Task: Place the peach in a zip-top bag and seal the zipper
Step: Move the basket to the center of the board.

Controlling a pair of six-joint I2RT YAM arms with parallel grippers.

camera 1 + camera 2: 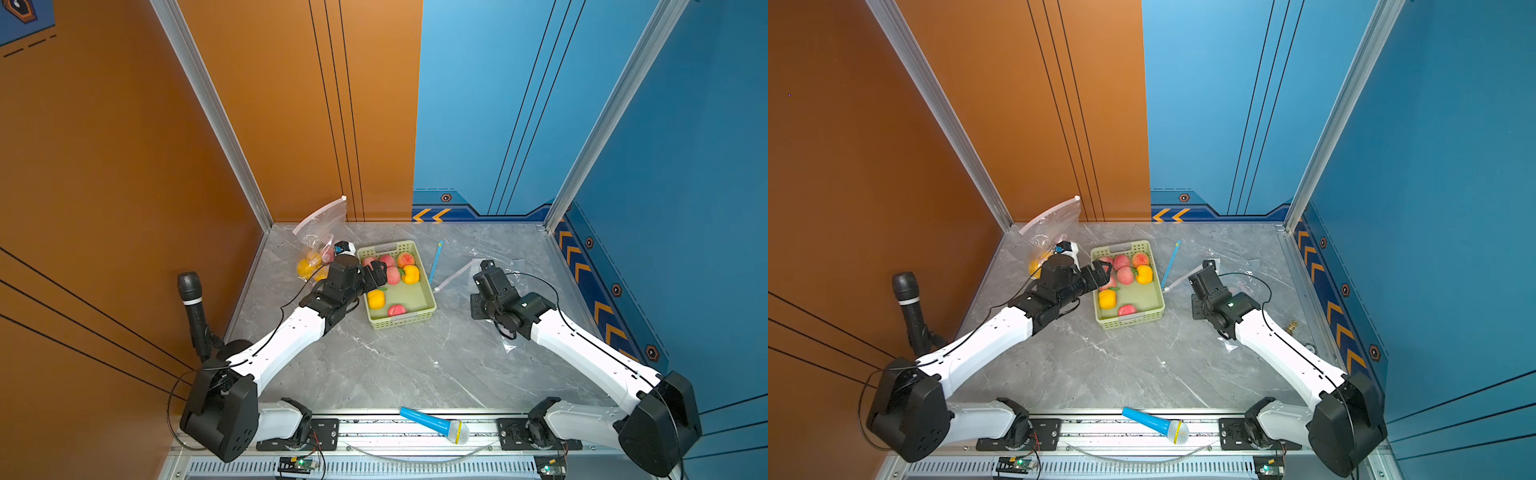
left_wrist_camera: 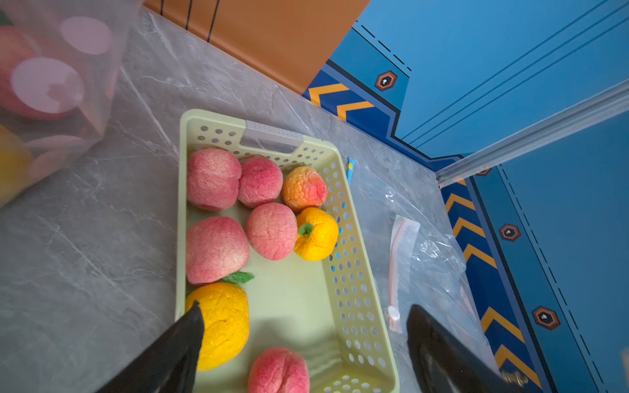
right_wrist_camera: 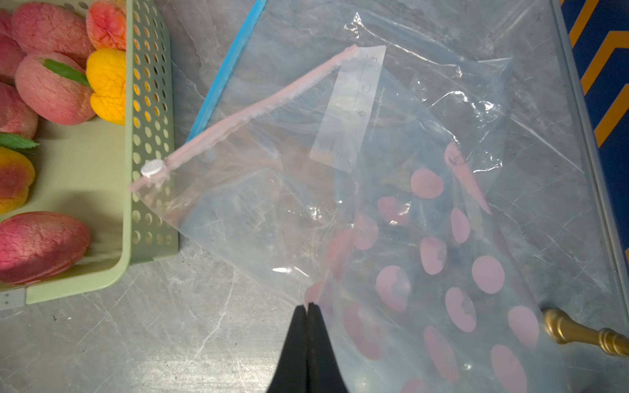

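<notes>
Plainly, the weak spot is the pinch. The right gripper (image 3: 308, 308) has its jaws pressed fully together on only a thin pink fold at the edge of the zip-top bag (image 3: 272, 204). Film that slick could slide out if the arm lifts or pulls, and the bag would drop flat on the table (image 1: 395, 374). I cannot tell whether the pink zipper (image 3: 255, 109) is parted. Its white slider (image 3: 152, 167) sits at one end, by the basket (image 3: 149, 136) wall, and a shut mouth would give the fruit nowhere to go.

The left gripper (image 2: 305, 308) is spread wide and empty, touching nothing. In both top views it hangs above the basket's 9 o'clock side. In the left wrist view one finger overlaps a yellow fruit (image 2: 224, 323), and a pink peach (image 2: 279, 371) shows between the fingers. With the fruit packed this close, closing here could take the yellow one or nudge two together. More peaches lie beyond in the same basket.

Further out, the zip-top bag lies at 3 o'clock from the basket. A second bag (image 1: 320, 232), already holding fruit, slumps at 10 o'clock in the corner.
</notes>
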